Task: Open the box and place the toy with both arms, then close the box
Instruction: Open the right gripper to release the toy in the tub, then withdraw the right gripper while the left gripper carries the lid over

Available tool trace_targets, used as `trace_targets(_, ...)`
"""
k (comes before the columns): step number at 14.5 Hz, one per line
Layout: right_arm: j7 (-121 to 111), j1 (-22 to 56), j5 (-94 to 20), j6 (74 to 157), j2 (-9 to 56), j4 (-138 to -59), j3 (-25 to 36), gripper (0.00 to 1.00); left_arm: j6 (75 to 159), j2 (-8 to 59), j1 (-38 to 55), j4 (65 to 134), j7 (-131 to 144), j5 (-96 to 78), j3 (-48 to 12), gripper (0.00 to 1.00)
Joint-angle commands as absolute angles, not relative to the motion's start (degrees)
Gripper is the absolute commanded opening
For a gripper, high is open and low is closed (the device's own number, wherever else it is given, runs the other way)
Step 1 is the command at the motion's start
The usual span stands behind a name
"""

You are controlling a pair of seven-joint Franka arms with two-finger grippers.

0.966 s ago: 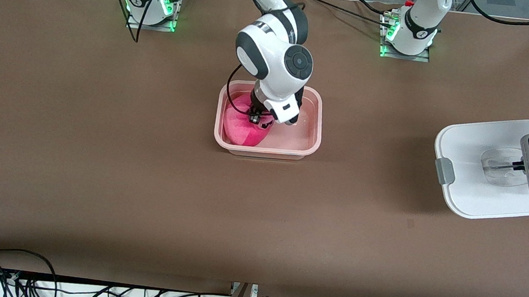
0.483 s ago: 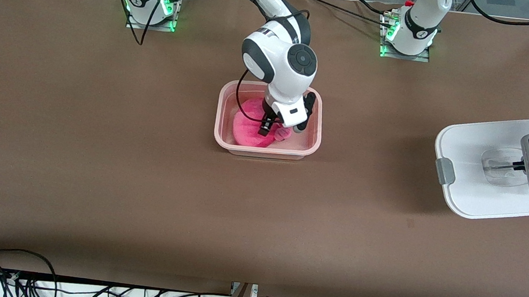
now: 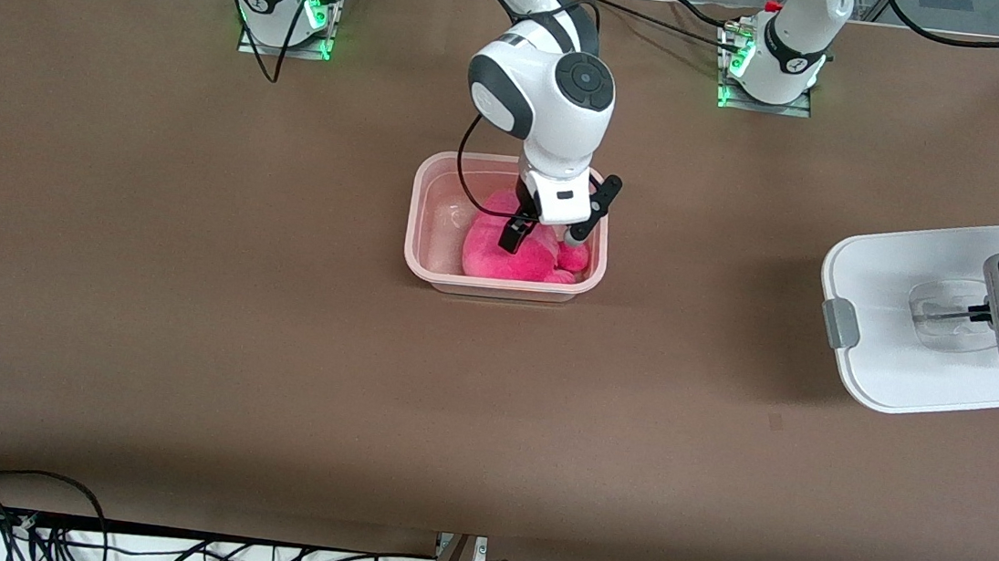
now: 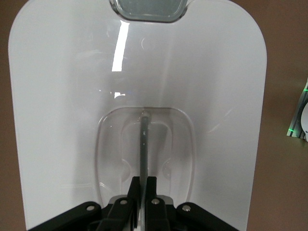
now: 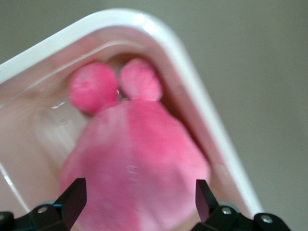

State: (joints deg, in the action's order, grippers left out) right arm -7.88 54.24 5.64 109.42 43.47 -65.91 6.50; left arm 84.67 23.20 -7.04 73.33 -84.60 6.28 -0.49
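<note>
Two arms work at a brown table (image 3: 187, 287). The box (image 3: 432, 219), a translucent pinkish tub without its lid, stands near the middle of the table, between the two arm bases and nearer to the front camera than either.

The toy (image 3: 520, 260), a hot-pink plush, lies inside the box, at the end toward the left arm and against the wall nearer the front camera. In the right wrist view the toy (image 5: 137, 159) shows two rounded knobs pointing at a corner of the box (image 5: 192, 101).

The right gripper (image 3: 553, 231) hangs over the toy, with its tips down at the open top of the box. Its fingers (image 3: 511, 237) are spread wide, one on each side of the plush, and grip nothing. The right wrist view confirms this: both fingertips (image 5: 74, 197) are wide apart, one at each edge of the toy.

The lid (image 3: 904, 264), flat and white with a grey clip (image 3: 839, 322) on one edge, is well apart from the box, at the left arm's end of the table.

The left gripper (image 3: 977, 315) is at the clear recessed handle (image 4: 144, 144) of the lid. Its fingers are closed tight on the thin bar of that handle. The left arm waits there.
</note>
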Motion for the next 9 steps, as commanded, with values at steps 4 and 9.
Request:
trace_targets(4,-6.16,46.94,1.24,105.58,32.98,-66.44,8.51,1.0,83.58,23.29,-7.21,72.25,-85.78,6.86,-0.7,0.0)
trace_targets(9,-5.45,45.88,-1.49,99.23,22.44,-73.97,17.04,1.0,83.58,23.12,-3.88,72.16,-85.34,4.39,-2.63,0.0)
